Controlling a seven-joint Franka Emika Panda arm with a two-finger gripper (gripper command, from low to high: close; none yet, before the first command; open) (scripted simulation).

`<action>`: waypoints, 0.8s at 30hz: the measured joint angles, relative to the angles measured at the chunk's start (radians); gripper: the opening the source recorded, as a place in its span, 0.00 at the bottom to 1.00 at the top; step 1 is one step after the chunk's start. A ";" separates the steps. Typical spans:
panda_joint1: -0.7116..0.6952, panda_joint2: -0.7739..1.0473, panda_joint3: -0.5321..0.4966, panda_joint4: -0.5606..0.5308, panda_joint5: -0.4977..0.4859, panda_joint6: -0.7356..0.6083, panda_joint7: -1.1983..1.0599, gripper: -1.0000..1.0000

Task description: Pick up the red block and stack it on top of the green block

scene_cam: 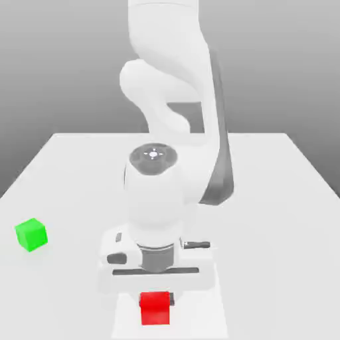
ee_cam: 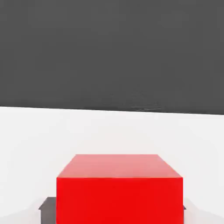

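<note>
The red block point(scene_cam: 154, 311) sits low near the table's front edge, directly under the hand. My gripper point(scene_cam: 155, 302) is lowered over it and shut on the red block, with a dark finger point(scene_cam: 171, 299) pressed against its side. In the hand view the red block point(ee_cam: 119, 188) looms large and close, a dark finger pad point(ee_cam: 46, 205) showing at its lower side. The green block point(scene_cam: 31, 234) rests on the table toward the exterior view's left, well apart from the hand.
The white table point(scene_cam: 265, 199) stretches back to a grey backdrop. The white arm point(scene_cam: 172, 99) rises over the table's middle and hides the surface behind it. The table's front edge lies just beyond the red block.
</note>
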 joint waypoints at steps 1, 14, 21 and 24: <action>0.001 -0.024 -0.002 -0.004 -0.004 -0.020 0.003 0.00; -0.247 -0.284 -0.198 -0.094 -0.041 -0.189 0.021 0.00; -0.492 -0.367 -0.309 -0.149 -0.078 -0.215 0.041 0.00; -0.570 -0.386 -0.347 -0.169 -0.082 -0.213 0.041 0.00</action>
